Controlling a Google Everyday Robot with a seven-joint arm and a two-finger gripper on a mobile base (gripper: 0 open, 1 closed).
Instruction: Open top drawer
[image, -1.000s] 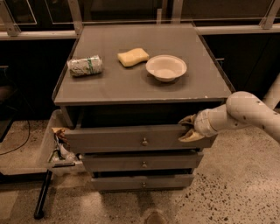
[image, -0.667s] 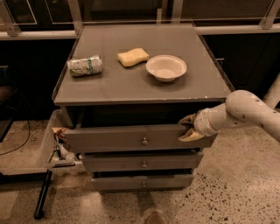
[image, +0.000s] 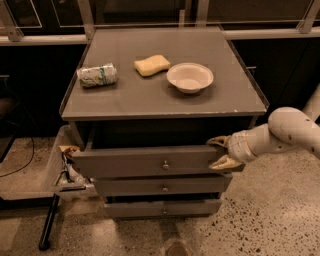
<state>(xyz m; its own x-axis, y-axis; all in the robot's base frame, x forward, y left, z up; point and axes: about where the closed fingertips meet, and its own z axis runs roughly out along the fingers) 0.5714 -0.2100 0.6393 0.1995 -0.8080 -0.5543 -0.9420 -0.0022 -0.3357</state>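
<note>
The top drawer (image: 145, 161) is the widest grey front, with a small round metal knob (image: 165, 164) at its centre. It stands pulled out from the grey cabinet, past the two narrower drawer fronts below. My gripper (image: 218, 152) is at the drawer's right end. Its two pale fingers (image: 225, 162) are spread, one above and one below, around the front panel's right edge. The white arm (image: 287, 131) reaches in from the right.
On the cabinet top (image: 160, 97) lie a can on its side, a yellow sponge (image: 152, 65) and a white bowl (image: 190, 77). A bin with clutter (image: 60, 172) sits at the cabinet's lower left. A dark pole (image: 50, 220) leans on the speckled floor.
</note>
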